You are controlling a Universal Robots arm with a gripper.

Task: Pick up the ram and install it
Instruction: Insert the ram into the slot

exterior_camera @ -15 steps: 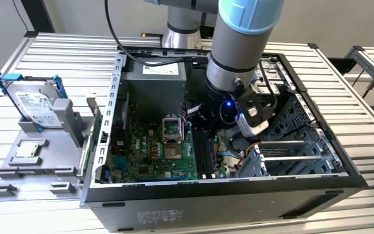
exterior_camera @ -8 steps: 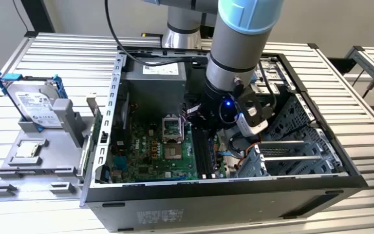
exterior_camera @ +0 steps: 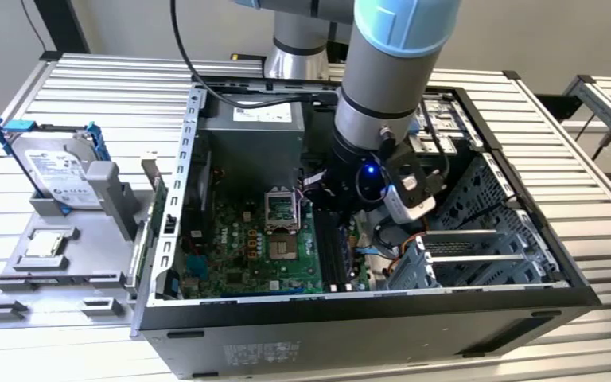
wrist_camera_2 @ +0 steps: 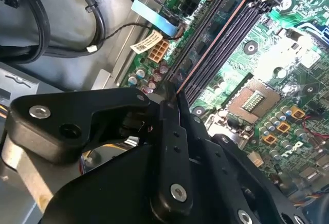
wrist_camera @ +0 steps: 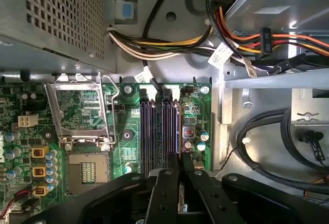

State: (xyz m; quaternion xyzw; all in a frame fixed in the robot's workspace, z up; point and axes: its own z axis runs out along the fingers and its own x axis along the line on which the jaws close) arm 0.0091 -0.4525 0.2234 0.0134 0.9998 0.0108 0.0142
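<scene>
Fingers (wrist_camera: 180, 168) clamped on ram (wrist_camera_2: 216, 31), seated edge-on in mobo slots (wrist_camera: 154, 126).

gripper (wrist_camera: 180, 170) fingers hide most of the ram (wrist_camera_2: 216, 34).

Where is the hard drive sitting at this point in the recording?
In the exterior view the hard drive stands upright in a grey holder on the slatted table, at the exterior view's left, outside the open computer case.

Motherboard (exterior_camera: 263, 247) inside computer case (exterior_camera: 518, 239)
</scene>
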